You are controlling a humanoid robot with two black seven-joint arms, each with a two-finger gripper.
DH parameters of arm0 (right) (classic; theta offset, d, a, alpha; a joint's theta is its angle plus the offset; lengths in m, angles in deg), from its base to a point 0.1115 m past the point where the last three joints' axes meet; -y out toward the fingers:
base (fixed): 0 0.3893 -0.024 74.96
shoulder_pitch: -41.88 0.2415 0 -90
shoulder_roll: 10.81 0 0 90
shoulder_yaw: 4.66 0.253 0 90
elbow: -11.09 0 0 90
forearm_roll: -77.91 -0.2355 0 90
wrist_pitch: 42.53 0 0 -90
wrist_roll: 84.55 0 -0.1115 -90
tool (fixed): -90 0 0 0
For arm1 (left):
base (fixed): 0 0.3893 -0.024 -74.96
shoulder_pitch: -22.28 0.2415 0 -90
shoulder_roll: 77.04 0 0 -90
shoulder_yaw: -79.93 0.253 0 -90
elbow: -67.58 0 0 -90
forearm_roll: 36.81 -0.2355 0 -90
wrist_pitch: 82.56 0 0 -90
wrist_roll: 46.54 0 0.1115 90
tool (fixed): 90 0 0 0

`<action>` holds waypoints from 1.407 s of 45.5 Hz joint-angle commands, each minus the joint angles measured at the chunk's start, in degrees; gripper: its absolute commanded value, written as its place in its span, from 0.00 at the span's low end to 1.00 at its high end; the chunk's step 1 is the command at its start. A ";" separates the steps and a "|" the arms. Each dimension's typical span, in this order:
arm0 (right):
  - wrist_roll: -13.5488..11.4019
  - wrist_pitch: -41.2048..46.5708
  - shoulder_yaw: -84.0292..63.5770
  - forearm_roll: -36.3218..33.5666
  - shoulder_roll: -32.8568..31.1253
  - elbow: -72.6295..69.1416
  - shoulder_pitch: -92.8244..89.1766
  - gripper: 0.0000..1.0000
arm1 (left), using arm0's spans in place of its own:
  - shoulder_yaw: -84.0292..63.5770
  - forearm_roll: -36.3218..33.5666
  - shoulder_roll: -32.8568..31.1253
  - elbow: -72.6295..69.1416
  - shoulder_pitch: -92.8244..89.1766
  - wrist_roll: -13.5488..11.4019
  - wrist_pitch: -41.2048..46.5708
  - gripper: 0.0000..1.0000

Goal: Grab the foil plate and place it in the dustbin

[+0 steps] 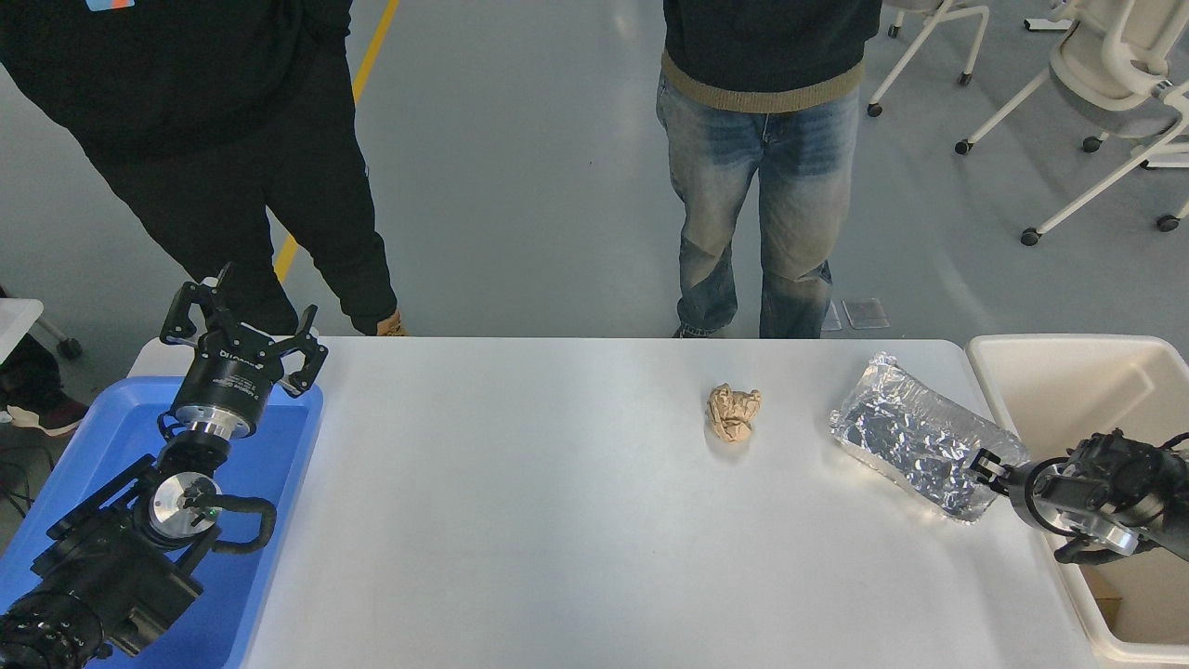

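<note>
The foil plate (920, 446) is a shiny crinkled silver tray lying at an angle on the white table (557, 520), near its right edge. My right gripper (986, 466) comes in low from the right edge and sits at the plate's near right corner, touching or almost touching the rim. The beige dustbin (1040, 348) stands just off the table's right edge, and my right arm reaches out over its rim. My left gripper (243, 321) is open and parked at the lower left.
A small crumpled brown paper ball (734, 412) lies left of the foil plate. A blue tray (279, 465) sits under the left arm. Two people stand at the far side (762, 186). White chairs (1105, 74) stand at the top right.
</note>
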 commanded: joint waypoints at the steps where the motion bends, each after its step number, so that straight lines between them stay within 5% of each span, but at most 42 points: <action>1: 0.15 -0.46 0.97 -0.07 0.90 0.12 -0.82 0.60 | 0.00 0.00 0.00 -0.01 0.00 -0.01 0.00 0.99; 4: 0.24 -0.46 0.97 -0.07 1.25 0.03 -1.08 0.43 | 0.00 0.00 0.00 -0.01 0.00 -0.01 0.00 0.99; 9: 0.41 -0.37 0.97 -0.07 1.25 0.03 -1.61 0.00 | 0.00 0.00 0.00 -0.01 0.00 -0.01 0.00 0.99; 34: 1.73 -0.11 0.44 -0.07 0.37 -0.24 1.90 0.00 | 0.00 0.00 0.00 -0.01 0.00 -0.01 0.00 0.99; 64: 1.73 14.56 -11.60 0.90 -15.97 -24.05 35.73 0.00 | 0.00 0.00 0.00 -0.01 0.00 -0.01 0.00 0.99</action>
